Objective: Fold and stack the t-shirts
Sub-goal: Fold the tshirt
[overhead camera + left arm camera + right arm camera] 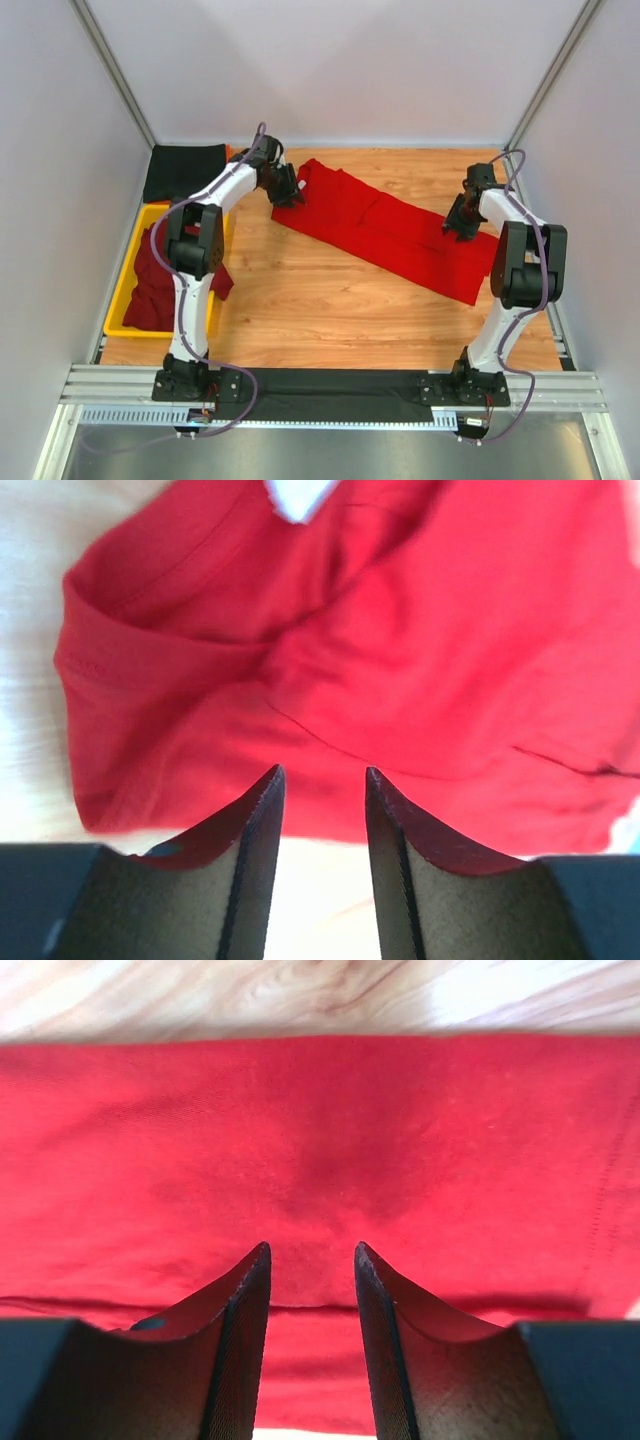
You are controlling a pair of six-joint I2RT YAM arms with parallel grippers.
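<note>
A bright red t-shirt, folded into a long strip, lies diagonally across the wooden table. My left gripper stands open at the strip's far left end. In the left wrist view the shirt's collar end with its white neck label lies just beyond my left gripper, and bare table shows between the jaws. My right gripper hovers open over the strip's right end. Flat red cloth and a fold edge show between the open jaws of my right gripper.
A yellow tray at the left edge holds dark maroon t-shirts, one spilling over its right rim. A folded black t-shirt lies behind the tray in the far left corner. White walls close the table in on three sides.
</note>
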